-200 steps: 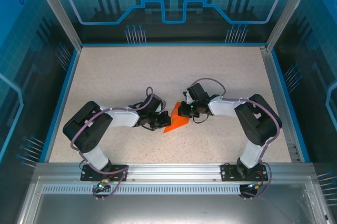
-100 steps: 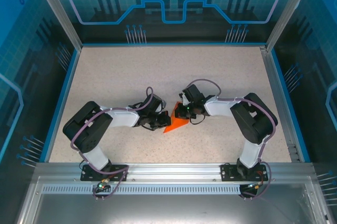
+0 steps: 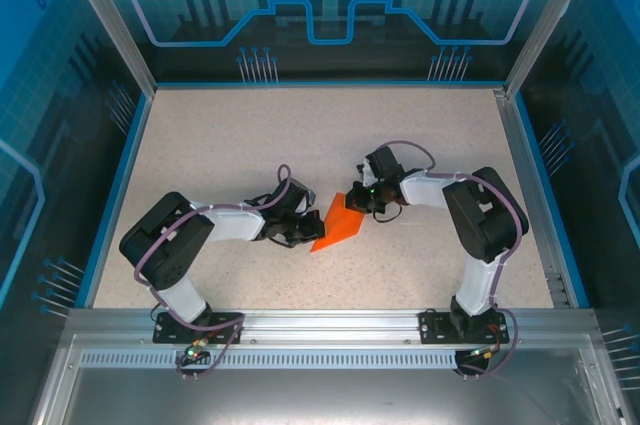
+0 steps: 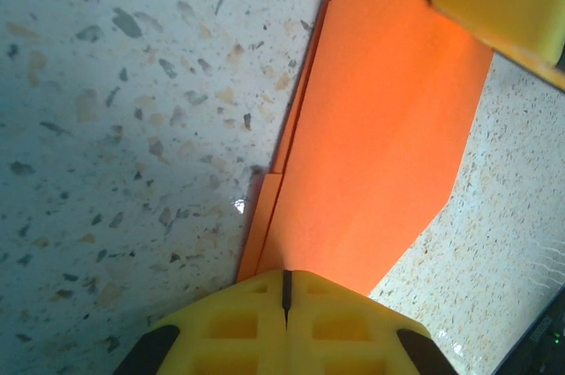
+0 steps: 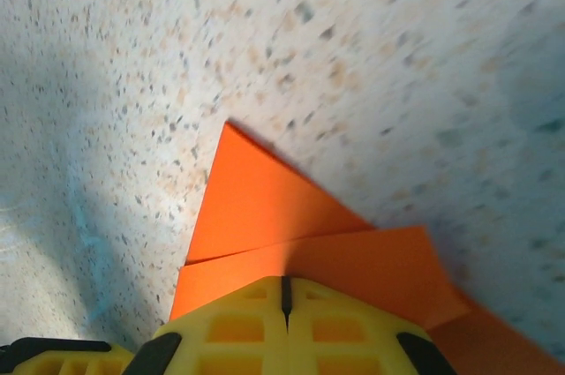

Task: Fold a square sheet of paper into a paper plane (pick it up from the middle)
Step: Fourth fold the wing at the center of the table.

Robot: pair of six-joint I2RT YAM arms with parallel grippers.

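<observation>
The square sheet of paper, bright orange, lies folded into a pointed, layered shape on the speckled table, between my two arms. My left gripper is shut, its yellow tips pressing down on the sheet's near-left edge; the left gripper shows a thin closed seam. My right gripper is also shut and rests on the far end; in the right wrist view the right gripper sits on a folded flap, with the paper's pointed tip beyond it. No finished paper plane is in view.
Bare speckled table stretches behind and to both sides of the arms. Blue walls and aluminium posts ring it. A metal rail carrying both arm bases runs along the near edge.
My right gripper has drawn back toward the far right along the paper, uncovering more of the orange sheet. The left arm and the paper have stayed put.
</observation>
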